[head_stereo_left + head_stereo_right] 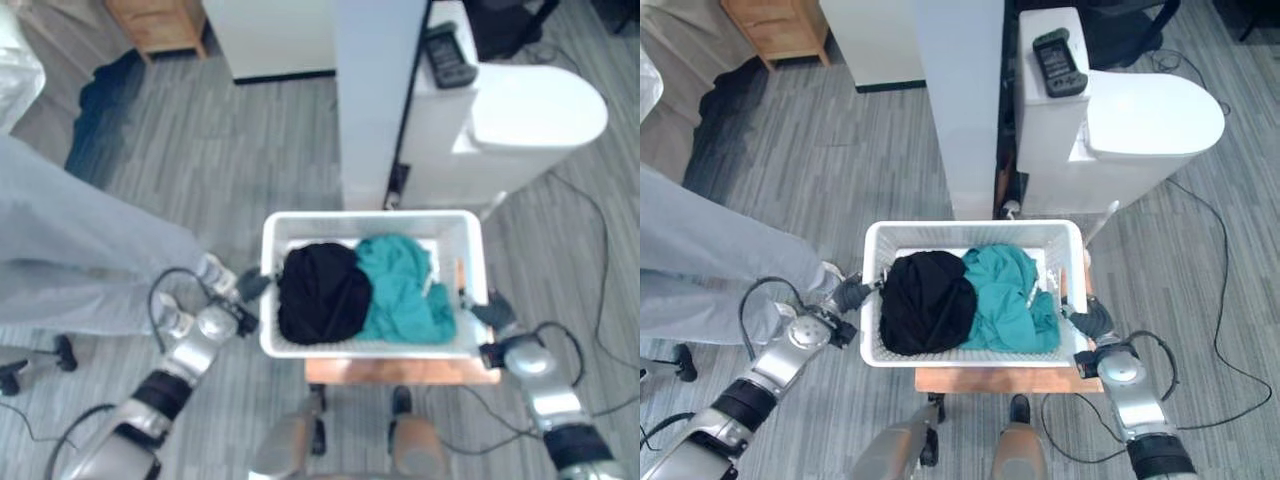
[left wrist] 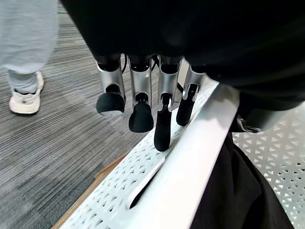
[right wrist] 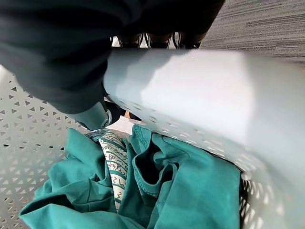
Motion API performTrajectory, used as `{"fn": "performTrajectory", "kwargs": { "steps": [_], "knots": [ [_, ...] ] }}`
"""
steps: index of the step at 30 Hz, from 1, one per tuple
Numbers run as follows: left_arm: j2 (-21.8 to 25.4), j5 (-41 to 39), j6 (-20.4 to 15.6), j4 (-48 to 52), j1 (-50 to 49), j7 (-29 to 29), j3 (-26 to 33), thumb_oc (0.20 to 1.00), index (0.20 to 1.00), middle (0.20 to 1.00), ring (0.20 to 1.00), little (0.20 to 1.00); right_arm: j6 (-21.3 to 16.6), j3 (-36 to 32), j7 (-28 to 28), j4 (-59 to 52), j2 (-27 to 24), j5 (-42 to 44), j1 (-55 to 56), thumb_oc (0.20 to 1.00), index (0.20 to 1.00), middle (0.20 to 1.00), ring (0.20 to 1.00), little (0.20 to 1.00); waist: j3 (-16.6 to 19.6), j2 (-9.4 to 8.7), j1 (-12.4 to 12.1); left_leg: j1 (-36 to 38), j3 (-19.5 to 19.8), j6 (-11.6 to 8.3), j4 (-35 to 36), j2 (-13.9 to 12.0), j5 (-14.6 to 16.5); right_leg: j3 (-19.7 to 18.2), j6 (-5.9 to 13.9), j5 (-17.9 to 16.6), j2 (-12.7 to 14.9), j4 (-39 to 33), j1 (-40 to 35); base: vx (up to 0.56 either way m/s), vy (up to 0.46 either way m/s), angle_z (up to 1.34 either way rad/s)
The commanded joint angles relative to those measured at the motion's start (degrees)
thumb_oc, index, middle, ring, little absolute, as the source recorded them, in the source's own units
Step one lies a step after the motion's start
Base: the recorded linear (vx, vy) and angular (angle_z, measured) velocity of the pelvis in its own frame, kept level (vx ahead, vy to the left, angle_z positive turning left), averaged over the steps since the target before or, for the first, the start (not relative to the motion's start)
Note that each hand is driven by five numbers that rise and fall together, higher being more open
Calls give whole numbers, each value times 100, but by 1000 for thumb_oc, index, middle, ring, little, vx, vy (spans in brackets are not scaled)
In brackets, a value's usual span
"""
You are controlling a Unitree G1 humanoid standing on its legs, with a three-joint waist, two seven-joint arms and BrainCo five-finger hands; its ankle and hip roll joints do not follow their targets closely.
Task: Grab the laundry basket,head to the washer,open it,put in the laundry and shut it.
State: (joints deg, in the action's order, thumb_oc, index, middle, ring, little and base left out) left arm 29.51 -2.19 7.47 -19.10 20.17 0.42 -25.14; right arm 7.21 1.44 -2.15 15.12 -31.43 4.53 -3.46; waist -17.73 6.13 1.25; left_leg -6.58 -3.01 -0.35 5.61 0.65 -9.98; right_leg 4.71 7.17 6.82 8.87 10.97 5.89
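Observation:
A white perforated laundry basket (image 1: 370, 216) rests on a low wooden stool (image 1: 400, 372) right in front of me. Inside lie a black garment (image 1: 322, 292) on the left and a teal garment (image 1: 405, 290) on the right. My left hand (image 1: 215, 322) is at the basket's left rim; its straight fingers (image 2: 142, 114) hang down outside the wall, tips just touching it, beside the rim (image 2: 200, 157). My right hand (image 1: 500, 318) is up against the right rim (image 3: 190, 90), which crosses close under its dark cover (image 3: 57, 57), with the teal garment (image 3: 181, 191) just inside.
A person's leg in light trousers (image 1: 80, 260) and a white shoe (image 1: 215, 270) stand close to my left arm. Behind the basket rise a white column (image 1: 375, 100) and a white rounded appliance (image 1: 520, 120) with a black device (image 1: 448, 55) on top. A wooden cabinet (image 1: 160, 20) stands far left.

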Motion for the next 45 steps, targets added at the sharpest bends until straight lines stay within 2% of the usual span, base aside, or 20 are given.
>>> {"fn": "performTrajectory", "kwargs": {
  "steps": [1, 9, 15, 16, 17, 19, 20, 23, 25, 30, 31, 33, 34, 35, 36, 38, 40, 41, 43, 45],
  "knots": [
    [-216, 98, -640, 382, 620, -239, 117, 200, 200, 200, 200, 200, -253, -29, 388, -216, -35, 120, 135, 200, 200, 200, 200, 200, 488, -258, -25, 364, 75, 152, -677, 372, 1375, 100, 301, -966, 280, -566, 287, -67, 127, -29],
    [-520, 315, -618, 208, 856, -214, -117, 200, 200, 200, 200, 200, -273, -67, 315, -183, 243, 188, 383, 200, 200, 200, 200, 200, 629, -376, 65, 347, -58, 301, -845, 636, 1527, -140, 463, -1182, 576, -483, 455, -70, 87, -13],
    [-616, 388, -602, 61, 955, -137, -193, 200, 200, 200, 200, 200, -297, -20, 297, -193, 291, 235, 420, 200, 200, 200, 200, 200, 641, -419, 80, 354, -111, 354, -864, 645, 1521, -209, 482, -1163, 563, -348, 581, -56, 26, -1],
    [-637, 372, -599, 26, 988, -112, -222, 200, 200, 200, 200, 200, -293, 48, 289, -184, 295, 225, 352, 200, 200, 200, 200, 200, 598, -414, 56, 367, -176, 373, -869, 610, 1512, -80, 497, -1200, 578, -152, 686, -149, 7, -24],
    [-658, 319, -585, -55, 1072, -85, -284, 200, 200, 200, 200, 200, -307, 176, 252, -148, 311, 218, 207, 200, 200, 200, 200, 200, 483, -375, -46, 353, -341, 351, -901, 491, 1486, 448, 520, -1228, 758, 330, 841, -184, 26, -59],
    [-648, 338, -574, -107, 1135, -38, -288, 200, 200, 200, 200, 200, -336, 292, 201, -137, 363, 223, 83, 200, 200, 200, 200, 200, 426, -326, -73, 357, -508, 370, -950, 388, 1420, 1048, 470, -951, 891, 940, 713, -188, 65, -92],
    [-637, 360, -580, -109, 1191, -21, -319, 200, 200, 200, 200, 200, -344, 357, 192, -126, 393, 235, 29, 200, 200, 200, 200, 200, 436, -291, -74, 321, -597, 428, -974, 334, 1351, 1171, 429, -795, 818, 1416, 670, -158, 65, -55],
    [-557, 235, -585, -141, 1197, 15, -314, 200, 200, 200, 200, 200, -381, 542, 193, -30, 450, 231, -177, 200, 200, 200, 200, 200, 608, -310, -199, 234, -959, 507, -964, 203, 1274, 1321, 311, -288, 705, 2136, 405, -105, 32, -57],
    [-504, 157, -579, -144, 1200, 50, -306, 200, 200, 200, 200, 200, -381, 664, 214, 30, 468, 219, -323, 200, 200, 200, 200, 200, 776, -356, -329, 164, -1191, 529, -927, 141, 1238, 1411, 302, -213, 731, 2267, 105, -77, -46, -96],
    [-398, -28, -682, -263, 1225, 150, -309, 200, 200, 200, 200, 200, -434, 915, 163, 286, 504, 234, -586, 200, 200, 200, 200, 200, 1159, -588, -712, -135, -1736, 494, -926, 4, 1111, 1326, 448, -483, 830, 1771, -801, -105, -123, -100],
    [-398, -82, -721, -341, 1293, 198, -323, 200, 200, 200, 200, 200, -449, 966, 123, 366, 493, 264, -641, 200, 200, 200, 200, 200, 1297, -752, -836, -299, -1803, 414, -895, 18, 1103, 1092, 641, -674, 852, 1544, -1136, -202, -246, -89],
    [-413, -110, -748, -378, 1347, 236, -341, 200, 200, 200, 200, 200, -447, 956, 99, 365, 479, 296, -623, 200, 200, 200, 200, 200, 1332, -819, -884, -423, -1852, 364, -898, -33, 992, 892, 668, -724, 740, 1352, -1257, -200, -247, -61],
    [-500, -66, -769, -491, 1489, 288, -402, 200, 200, 200, 200, 200, -484, 936, 44, 324, 442, 386, -549, 200, 200, 200, 200, 200, 1310, -868, -863, -715, -1892, 279, -934, -236, 620, 425, 469, -382, 268, 1113, -1280, -267, -322, -42],
    [-563, -54, -788, -543, 1564, 319, -420, 200, 200, 200, 200, 200, -492, 922, 25, 294, 423, 411, -525, 200, 200, 200, 200, 200, 1298, -879, -852, -837, -1885, 197, -978, -340, 488, 349, 340, -65, 178, 918, -1319, -268, -329, -12],
    [-569, -54, -793, -553, 1572, 321, -425, 200, 200, 200, 200, 200, -491, 916, 25, 292, 420, 411, -523, 200, 200, 200, 200, 200, 1297, -875, -852, -845, -1877, 188, -986, -348, 484, 357, 329, -63, 170, 915, -1320, -170, -193, 20],
    [-803, -58, -834, -751, 1767, 375, -564, 200, 200, 200, 200, 200, -520, 889, -32, 185, 276, 491, -470, 200, 200, 200, 200, 200, 1218, -795, -799, -1084, -1736, -68, -960, -702, 98, 406, -3, 733, -144, 591, -1323, -353, -348, -7],
    [-897, -79, -831, -819, 1857, 393, -620, 200, 200, 200, 200, 200, -564, 843, -63, 114, 194, 534, -417, 200, 200, 200, 200, 200, 1130, -701, -751, -1144, -1594, -214, -873, -923, -158, 487, -181, 1136, -394, 479, -1389, -314, -308, -13],
    [-903, -79, -833, -824, 1861, 394, -621, 200, 200, 200, 200, 200, -563, 839, -62, 111, 189, 535, -414, 200, 200, 200, 200, 200, 1122, -690, -745, -1141, -1580, -220, -868, -929, -169, 497, -189, 1135, -406, 479, -1396, -215, -193, 5],
    [-1007, -84, -803, -817, 1894, 374, -692, 200, 200, 200, 200, 200, -599, 818, -109, 90, 95, 576, -399, 200, 200, 200, 200, 200, 937, -547, -688, -1157, -1385, -362, -659, -1142, -488, 586, -357, 1301, -671, 587, -1311, -312, -244, -4],
    [-1116, -84, -798, -835, 1889, 345, -755, 200, 200, 200, 200, 200, -622, 770, -128, 40, 6, 606, -322, 200, 200, 200, 200, 200, 792, -448, -610, -1148, -1309, -424, -328, -1262, -513, 646, -436, 1206, -891, 572, -1204, -415, -281, 20]
  ]
}}
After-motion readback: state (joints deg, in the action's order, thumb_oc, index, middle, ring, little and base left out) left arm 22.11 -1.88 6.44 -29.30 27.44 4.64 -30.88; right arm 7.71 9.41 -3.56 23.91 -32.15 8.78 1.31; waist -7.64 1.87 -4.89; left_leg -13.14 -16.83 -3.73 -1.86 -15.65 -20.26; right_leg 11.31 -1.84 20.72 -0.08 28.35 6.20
